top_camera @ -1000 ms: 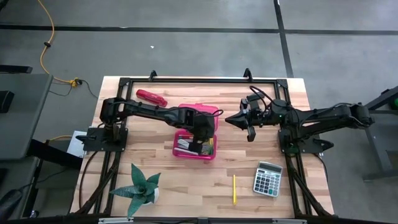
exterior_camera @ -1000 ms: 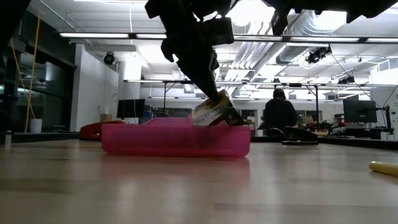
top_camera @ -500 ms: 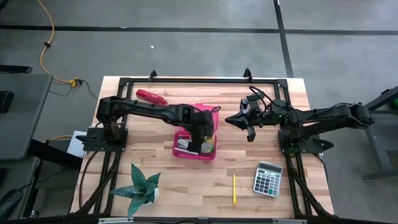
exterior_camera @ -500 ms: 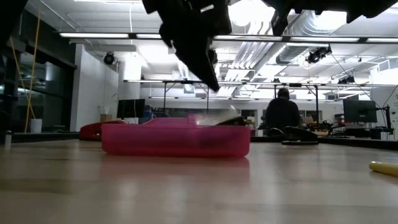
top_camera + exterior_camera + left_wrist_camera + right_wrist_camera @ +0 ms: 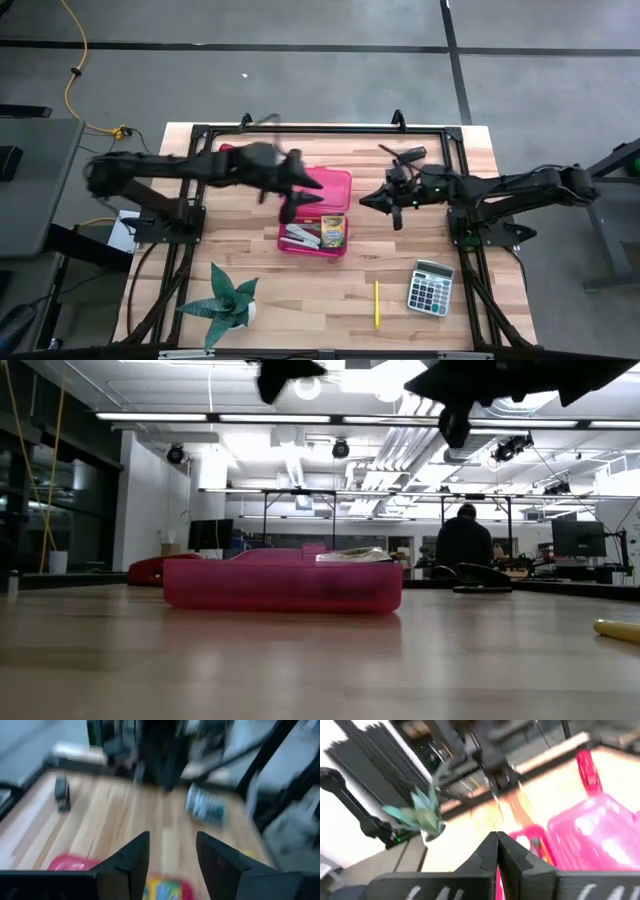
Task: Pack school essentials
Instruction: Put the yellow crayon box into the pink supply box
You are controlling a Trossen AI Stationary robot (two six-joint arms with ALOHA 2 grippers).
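Beside the black left pincer (image 5: 290,207) lies a pink case (image 5: 332,189) holding a yellow-green crayon box (image 5: 333,230); farther off, a yellow pencil (image 5: 377,303).

Left arm (image 5: 190,170) smears with motion in the high view; case (image 5: 283,582) wall hides most contents low down; yellow pencil (image 5: 618,629) is cut off at the edge

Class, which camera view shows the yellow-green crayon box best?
The high view: the yellow-green crayon box lies face up in the pink plastic hinged case. The low view shows only a sliver above the case wall; the left wrist view a blurred corner; the right wrist view nothing certain.
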